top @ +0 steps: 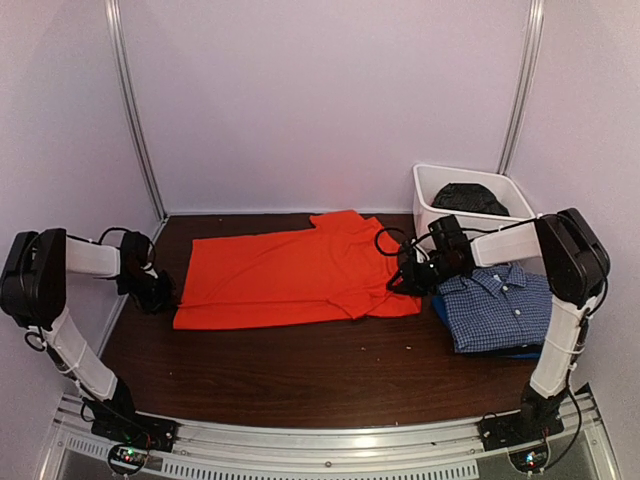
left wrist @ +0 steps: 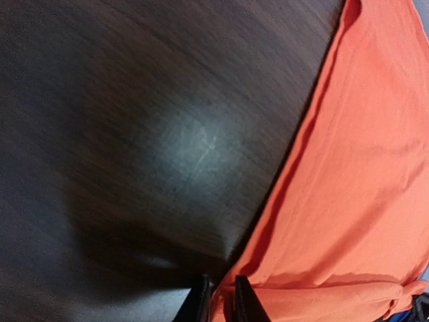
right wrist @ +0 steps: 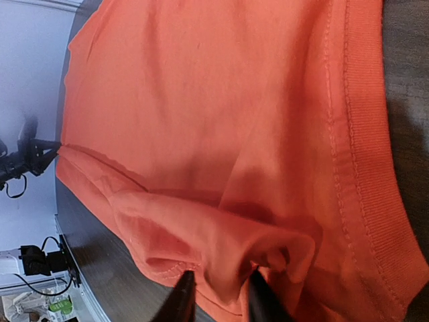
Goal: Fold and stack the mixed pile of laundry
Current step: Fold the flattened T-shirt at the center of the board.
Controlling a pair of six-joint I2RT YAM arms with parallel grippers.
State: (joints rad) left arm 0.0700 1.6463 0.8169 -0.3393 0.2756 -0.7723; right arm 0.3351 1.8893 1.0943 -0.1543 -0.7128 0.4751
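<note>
The bright orange T-shirt (top: 290, 275) lies spread flat across the middle of the dark table, part of the mixed laundry pile. My left gripper (top: 165, 295) is low at the shirt's left edge, its narrow jaws pinching the orange hem (left wrist: 222, 292). At the shirt's right end my right gripper (top: 400, 278) has its jaws parted, and a bunched fold of orange cloth (right wrist: 221, 288) sits loosely between them. A folded blue-and-white checked collared shirt (top: 500, 305) lies to the right, on top of blue and black pieces.
A white plastic tub (top: 430, 205) stands at the back right with a black garment (top: 470, 198) inside it. Pale walls close in the back and both sides. Bare dark tabletop (top: 300, 370) runs along the front, and the arm bases stand at the near edge.
</note>
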